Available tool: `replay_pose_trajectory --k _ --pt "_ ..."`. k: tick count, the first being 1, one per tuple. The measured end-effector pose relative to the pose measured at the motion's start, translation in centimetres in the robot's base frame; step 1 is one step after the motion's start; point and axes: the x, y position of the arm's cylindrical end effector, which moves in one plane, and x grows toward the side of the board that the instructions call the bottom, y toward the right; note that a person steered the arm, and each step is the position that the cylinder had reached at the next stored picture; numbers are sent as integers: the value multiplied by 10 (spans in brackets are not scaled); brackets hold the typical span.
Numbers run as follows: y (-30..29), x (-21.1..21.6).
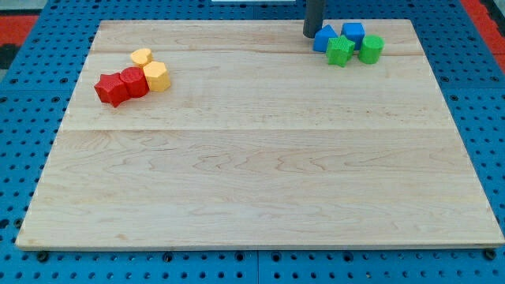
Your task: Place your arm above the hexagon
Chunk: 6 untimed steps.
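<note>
My tip (313, 35) is at the view's top, right of centre, touching or almost touching the left side of a blue block (324, 39). A yellow hexagon-like block (157, 76) lies far off at the view's upper left. It touches a red round block (134, 81), whose exact shape I cannot make out. A red star (110, 89) sits against that red block's left side. A small yellow heart-like block (141, 57) lies just above them. The tip is far to the right of this whole cluster.
Next to the tip, a blue cube (353, 33), a green star (340, 50) and a green cylinder (371, 49) are packed together near the wooden board's (252, 181) top edge. A blue pegboard (24, 142) surrounds the board.
</note>
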Motion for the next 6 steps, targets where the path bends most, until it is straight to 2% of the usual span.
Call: replay_pose_trajectory --k 5,6 --pt "-156 0" --pt "-203 32"
